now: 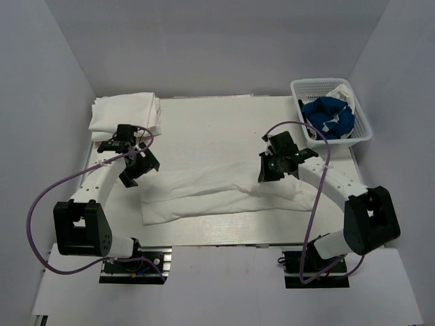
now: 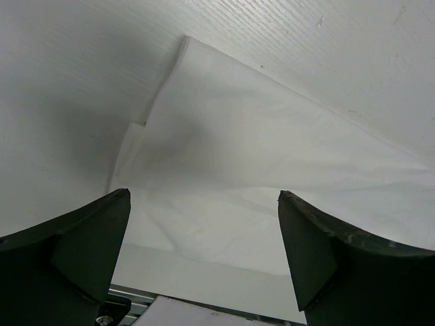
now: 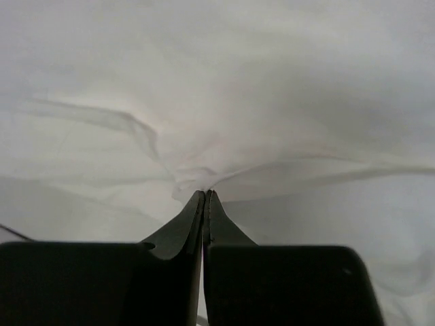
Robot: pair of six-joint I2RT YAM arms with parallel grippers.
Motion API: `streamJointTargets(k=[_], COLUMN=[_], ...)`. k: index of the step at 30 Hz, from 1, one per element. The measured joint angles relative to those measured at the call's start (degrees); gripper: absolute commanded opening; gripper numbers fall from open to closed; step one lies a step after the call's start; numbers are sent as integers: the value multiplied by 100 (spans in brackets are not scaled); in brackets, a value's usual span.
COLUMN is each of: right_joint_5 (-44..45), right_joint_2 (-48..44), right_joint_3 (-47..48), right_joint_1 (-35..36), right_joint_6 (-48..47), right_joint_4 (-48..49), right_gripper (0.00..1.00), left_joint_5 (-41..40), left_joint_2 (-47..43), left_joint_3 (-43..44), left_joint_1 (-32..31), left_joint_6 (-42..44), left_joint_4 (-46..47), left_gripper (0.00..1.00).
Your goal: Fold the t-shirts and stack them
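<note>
Right now the white worktop (image 1: 204, 122) fills most of my top view, with both arms reaching in from the near edge. Across its near middle lies the white shirt (image 1: 204, 193), drawn out in a long rumpled band from just beside my left arm to under my right one. At the far left corner sits a folded stack (image 1: 126, 112) of white cloth, well apart from the band. At the far right corner stands the basket (image 1: 363, 129), holding a bunched blue shirt (image 1: 329, 117) with some white cloth beside it.

My left tool (image 2: 204, 197) hangs over the left part of the white shirt with its fingers spread wide and nothing between them. In its wrist view a flat, smooth end of the shirt lies on the worktop below.

My right tool (image 3: 204, 193) is down at the right part of the band. Its fingers are pressed together, and a small pucker of the white shirt is pinched at their tips. Creases fan outward from that spot.
</note>
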Motion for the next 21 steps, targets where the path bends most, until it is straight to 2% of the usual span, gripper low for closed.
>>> streamJointTargets(k=[3,4,7,8,9,10,11,12,13,14,15,21], right_joint_5=[-280,-337,-479,-553,-610,-667,-739,-798,-859,-909,-927,-658], right_joint_2=[-444,-562,-824,-905,-994,-1071,-1167,-1268,-1366,-1497,-1628,-2199], right_joint_3=[-269,-402,-802,-953,-1110,-1231,-1386,-1513,-1626,-1746,-1821,-1506], right_joint_1=[31,35,37,37,35,37,37,37,39,44,50,61], right_joint_6=[199,264,446,509,562,629,664,684,710,739,745,682], right_joint_4=[-212,-258,-452,-470,-522,-566,-592,-675,-715,-769,-859,-1137], right_gripper=[0,5,9,15,27,34,34,40,56,64,90,90], left_joint_5=[17,26,52,61,70,79,83,90,98,101,107,142], left_joint_2=[0,0,0,0,2,7,11,15,24,31,39,122], left_joint_3=[-4,-7,-9,-9,-11,-11,-11,-11,-11,-11,-11,-11], left_joint_1=[0,0,0,0,0,0,0,0,0,0,0,0], left_joint_6=[0,0,0,0,0,0,0,0,0,0,0,9], left_joint_4=[24,31,59,66,63,66,66,61,59,61,59,59], left_gripper=[99,99,99,99,99,99,99,99,99,99,99,99])
